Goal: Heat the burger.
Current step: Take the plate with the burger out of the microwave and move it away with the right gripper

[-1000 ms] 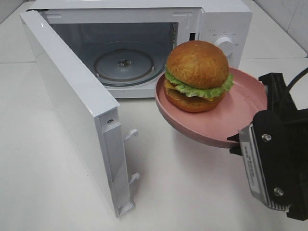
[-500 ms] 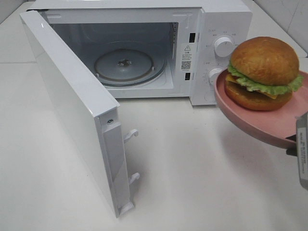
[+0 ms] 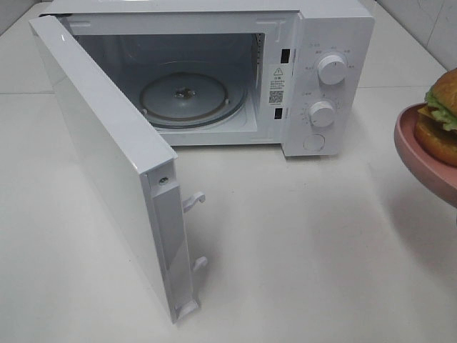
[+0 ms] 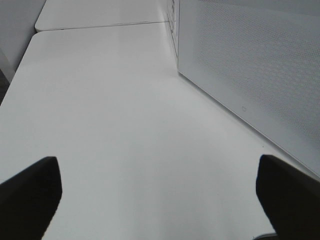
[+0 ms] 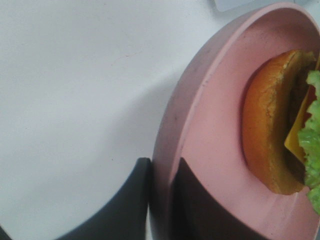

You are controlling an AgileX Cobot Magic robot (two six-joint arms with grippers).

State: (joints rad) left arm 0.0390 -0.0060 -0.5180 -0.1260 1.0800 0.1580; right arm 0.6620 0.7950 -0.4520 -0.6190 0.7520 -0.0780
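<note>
Burger (image 5: 272, 125): on the pink plate (image 5: 210, 115), at the right edge, well apart from the open microwave (image 3: 214, 78).
My right gripper (image 5: 161, 200): pinching the plate rim — plate lifted above the worktop (image 3: 307, 243).
My left gripper (image 4: 160, 200): spread wide — holding nothing.

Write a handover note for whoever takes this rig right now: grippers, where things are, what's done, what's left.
Right gripper: shut on the rim of the pink plate, carrying the burger in the air to the right of the microwave.
Left gripper: open, empty, over the table outside the open door.
Done: door open, turntable bare, burger lifted.
Left: set plate and burger down on the table to the right, release.
</note>
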